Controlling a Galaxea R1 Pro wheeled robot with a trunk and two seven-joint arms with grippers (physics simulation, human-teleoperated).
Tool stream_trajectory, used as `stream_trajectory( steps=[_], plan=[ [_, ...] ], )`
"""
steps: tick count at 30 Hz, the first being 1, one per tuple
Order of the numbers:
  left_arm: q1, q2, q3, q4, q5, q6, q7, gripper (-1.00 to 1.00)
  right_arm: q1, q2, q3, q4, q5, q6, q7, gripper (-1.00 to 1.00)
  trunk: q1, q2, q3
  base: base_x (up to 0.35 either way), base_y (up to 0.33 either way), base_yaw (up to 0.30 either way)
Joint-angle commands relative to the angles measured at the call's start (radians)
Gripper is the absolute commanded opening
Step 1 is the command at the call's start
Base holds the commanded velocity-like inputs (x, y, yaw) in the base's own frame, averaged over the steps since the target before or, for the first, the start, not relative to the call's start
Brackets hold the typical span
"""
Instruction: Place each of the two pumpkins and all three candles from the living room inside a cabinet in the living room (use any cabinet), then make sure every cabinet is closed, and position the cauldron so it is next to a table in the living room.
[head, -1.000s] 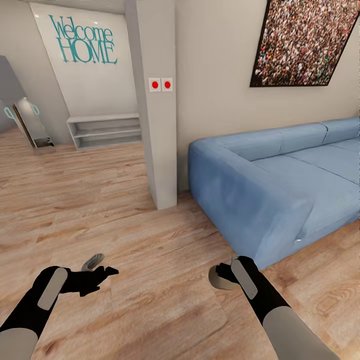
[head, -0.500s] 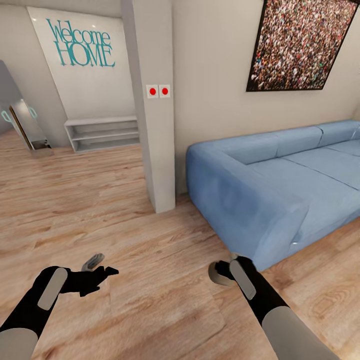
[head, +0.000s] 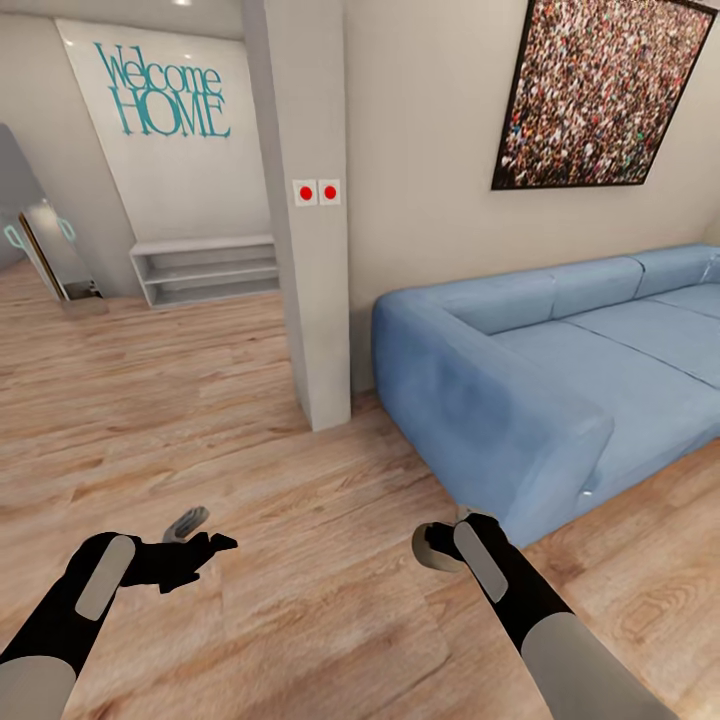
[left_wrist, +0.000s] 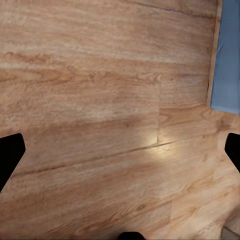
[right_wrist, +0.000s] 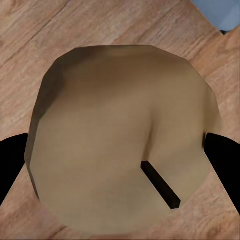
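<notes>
Mid-transit, living room. Wood floor ahead, blue sofa off to the right, grey pillar with two red buttons straight on, pale low shelf beyond.

Progress, judged from this moment:
- One candle in hand, gripped by right claw low over the floor, just beside the sofa's near corner. Not yet in a cabinet.
- No cabinet, pumpkins, cauldron or table sighted from here, so nothing confirmable as stored or placed.
- Probably most of the job left: carry this candle to a cabinet, then the remaining items, shut every cabinet, set cauldron by the table.

Claws:
- Right: closed on the candle, dark fingertips pressing either flank of the tan body.
- Left claw: spread wide, empty, fingertips far apart over bare boards, with a strip of blue sofa at the frame edge.

Candle orientation:
- Squat, tan, faceted round body; black wick leaning at a slant off the face.
- Wick end turned back toward the right wrist camera, round face seen almost square-on.
- Long axis therefore judged to run roughly along the claw's fingers, not across them.
- From the head view, seen as a small tan disc ahead of the right wrist; tilt hard to read there.
</notes>
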Motion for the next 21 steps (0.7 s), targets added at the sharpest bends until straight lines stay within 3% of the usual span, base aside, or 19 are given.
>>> stream_trajectory(
  steps=[1,21],
  plan=[
    [0.0,0.0,0.0,0.0,0.0,0.0,0.0,1.0,0.0,0.0,0.0,0.0,0.0,0.0,0.001,-1.0,-0.004,0.007,0.003,0.0,0.0,0.0],
    [0.0,-0.002,-0.002,0.0,-0.003,-0.003,0.0,1.0,0.0,0.0,0.001,0.0,0.001,0.003,0.0,-1.0,-0.081,0.147,0.066,0.0,0.0,0.0]
  ],
)
